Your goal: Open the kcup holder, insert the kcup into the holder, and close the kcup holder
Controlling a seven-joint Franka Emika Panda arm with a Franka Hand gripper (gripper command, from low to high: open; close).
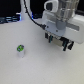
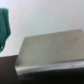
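My exterior view looks down from above onto the white counter (image 1: 35, 65), fairly near, with the arm at its upper right. My wrist view sits very close over a grey slab (image 2: 50, 50). I find no shared landmark between them.

The white robot arm (image 1: 62, 17) is cut off by the exterior view's top and right edges. Its dark claw (image 1: 59, 43) is blurred, its opening unreadable. The wrist view's grey slab (image 2: 50, 50) and green shape (image 2: 4, 25) are blurred, edge-cropped.
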